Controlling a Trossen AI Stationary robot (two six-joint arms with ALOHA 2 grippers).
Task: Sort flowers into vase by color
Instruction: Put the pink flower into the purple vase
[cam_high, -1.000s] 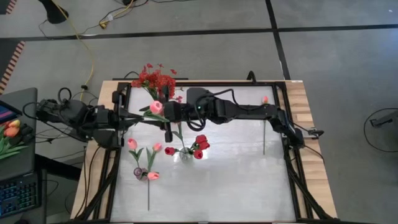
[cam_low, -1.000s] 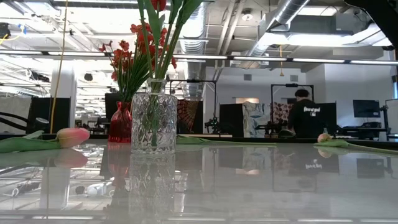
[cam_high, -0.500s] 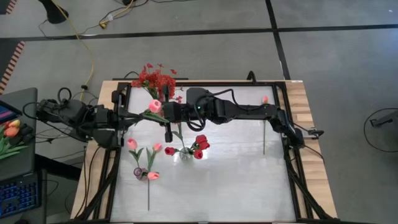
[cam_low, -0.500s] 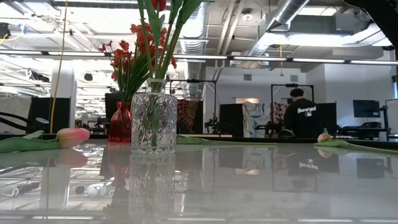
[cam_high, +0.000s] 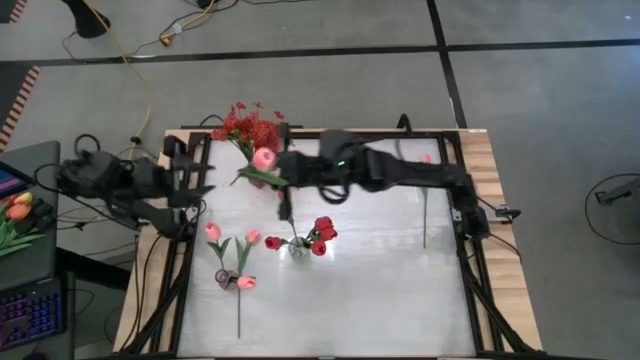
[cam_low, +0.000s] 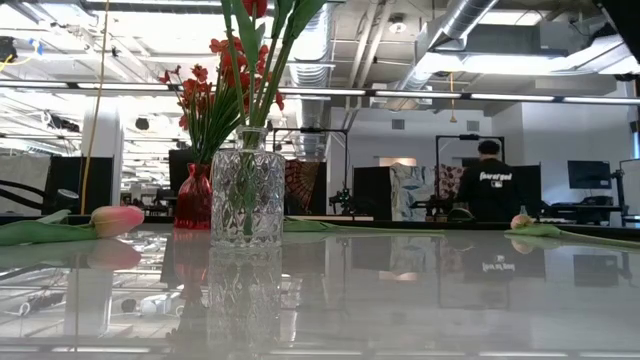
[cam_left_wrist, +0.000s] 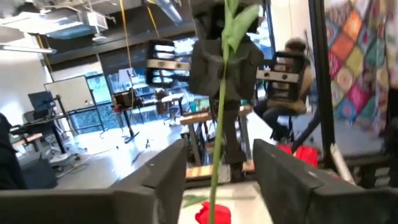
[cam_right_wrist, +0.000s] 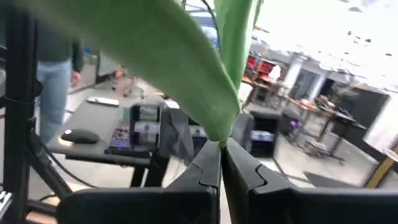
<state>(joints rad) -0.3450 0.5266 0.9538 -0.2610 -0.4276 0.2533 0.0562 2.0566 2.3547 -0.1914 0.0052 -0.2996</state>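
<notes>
while three vases (cam_high: 297, 246) hold flowers, one pink tulip (cam_high: 264, 158) hangs in the right tool (cam_high: 283, 178).

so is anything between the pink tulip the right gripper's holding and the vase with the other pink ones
Nothing visible. The right gripper holds the pink tulip by its stem, above the table. The vase with pink tulips stands nearer the front-left, with open tabletop between; the red-tulip vase sits off to the side.

Right arm stretched across toward left side, right gripper (cam_right_wrist: 221, 168) fingers pinched together. Left arm folded at left edge, left gripper (cam_left_wrist: 221, 165) fingers spread apart.
</notes>
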